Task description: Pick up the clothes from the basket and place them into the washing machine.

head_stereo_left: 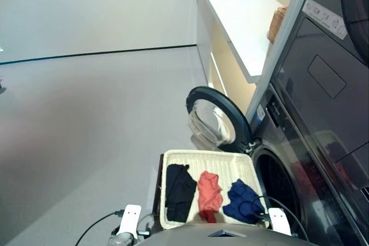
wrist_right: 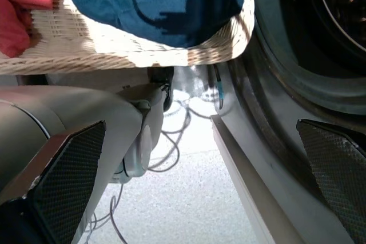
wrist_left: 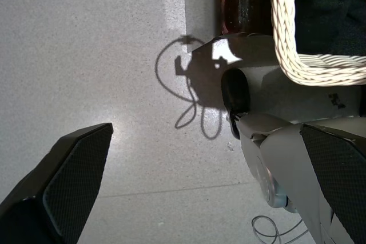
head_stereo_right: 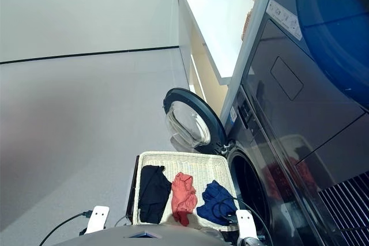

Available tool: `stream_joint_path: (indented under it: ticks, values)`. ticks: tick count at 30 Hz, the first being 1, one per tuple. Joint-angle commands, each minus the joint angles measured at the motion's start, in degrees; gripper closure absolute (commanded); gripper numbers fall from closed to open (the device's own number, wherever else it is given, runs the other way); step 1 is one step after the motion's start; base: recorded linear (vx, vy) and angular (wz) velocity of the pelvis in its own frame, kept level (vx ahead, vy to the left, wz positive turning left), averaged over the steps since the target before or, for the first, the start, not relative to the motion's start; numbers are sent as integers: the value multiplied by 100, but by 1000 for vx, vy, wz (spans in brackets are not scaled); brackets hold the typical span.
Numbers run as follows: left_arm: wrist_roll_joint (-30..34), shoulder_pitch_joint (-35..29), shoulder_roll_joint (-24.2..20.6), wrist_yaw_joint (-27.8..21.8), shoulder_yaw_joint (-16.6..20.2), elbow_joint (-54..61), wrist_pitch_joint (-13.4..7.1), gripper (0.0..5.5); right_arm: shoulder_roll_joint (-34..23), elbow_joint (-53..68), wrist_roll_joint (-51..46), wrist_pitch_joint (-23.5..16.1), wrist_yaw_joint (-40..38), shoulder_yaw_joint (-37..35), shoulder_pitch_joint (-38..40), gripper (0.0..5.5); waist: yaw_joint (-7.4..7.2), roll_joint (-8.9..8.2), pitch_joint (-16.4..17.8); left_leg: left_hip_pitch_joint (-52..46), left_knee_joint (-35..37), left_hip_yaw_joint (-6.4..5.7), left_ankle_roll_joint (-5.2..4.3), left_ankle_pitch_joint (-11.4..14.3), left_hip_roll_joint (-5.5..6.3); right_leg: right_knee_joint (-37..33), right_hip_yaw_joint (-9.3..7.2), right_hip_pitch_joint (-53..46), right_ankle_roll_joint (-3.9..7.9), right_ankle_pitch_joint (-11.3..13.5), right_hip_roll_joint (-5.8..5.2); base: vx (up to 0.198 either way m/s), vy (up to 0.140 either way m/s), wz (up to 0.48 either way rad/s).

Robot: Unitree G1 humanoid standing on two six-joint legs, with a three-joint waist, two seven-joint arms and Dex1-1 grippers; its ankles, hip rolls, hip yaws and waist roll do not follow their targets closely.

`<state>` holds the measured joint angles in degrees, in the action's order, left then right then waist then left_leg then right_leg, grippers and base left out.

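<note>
Three small garments lying side by side in cream wicker basket (head_stereo_left: 173, 159): black garment (head_stereo_left: 180, 192) at left, orange-red garment (head_stereo_left: 209, 194) in middle, navy garment (head_stereo_left: 242, 201) at right. Basket on dark brown stand, just left of dark grey washing machine (head_stereo_left: 300, 159); round drum opening (head_stereo_left: 279, 185) beside basket's right rim. Porthole door (head_stereo_left: 216, 120) swung wide open, standing just beyond basket's far rim. Dark flat-fronted unit (head_stereo_left: 323, 67) stacked above machine. White counter (head_stereo_left: 242, 10) w/ sink further back, small brown wicker basket (head_stereo_left: 277, 23) at its near end. Left pincer (wrist_left: 200, 187) spread wide, empty, over floor near basket corner. Right pincer (wrist_right: 200, 187) also spread wide, empty, low between basket's edge and machine front.
</note>
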<state>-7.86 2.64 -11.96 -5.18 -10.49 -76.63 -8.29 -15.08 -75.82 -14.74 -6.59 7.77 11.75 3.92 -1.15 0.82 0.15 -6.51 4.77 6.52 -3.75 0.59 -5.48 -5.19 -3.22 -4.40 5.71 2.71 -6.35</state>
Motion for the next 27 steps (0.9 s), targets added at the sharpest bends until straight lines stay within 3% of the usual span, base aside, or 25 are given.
stream_joint_path:
  ticks: [1, 11, 18, 21, 27]
  values:
    - [73, -498, -107, 23, -115, -218, -112, 0, 153, -362, 53, -46, 9, 5, -438, 0, 57, -290, 303, -27, 23, 207, -70, 56, 127, 19, -396, -259, 379, -59, -455, 0, 0, 0]
    - [-254, -534, 21, 68, -136, -53, -171, 0, 54, -350, 73, -89, -115, -56, -554, 0, 57, -214, 357, -48, 23, 189, -63, 54, 130, 19, -415, -297, 368, -84, -457, 0, 0, 0]
    - [-549, -704, 89, 300, -314, 536, -350, 0, -14, 10, -60, -241, -354, -41, -711, 0, 42, -165, 500, -7, 23, 170, -53, 25, 148, 19, -424, -274, 362, -61, -461, 0, 0, 0]
    - [-762, -803, 87, 348, -489, 1030, -413, 0, -37, 323, -146, -302, -460, 32, -791, 0, 12, -144, 627, 63, 23, 151, -56, -12, 143, 40, -429, -207, 360, -52, -461, -66, -7, 18]
    - [-1086, -897, -42, 484, -859, 2448, -448, 0, -157, 2203, -169, -386, -543, 423, -776, 0, -51, -92, 1061, 311, 23, 116, -43, -171, 114, 261, -358, 172, 353, -33, -450, -124, -6, 11]
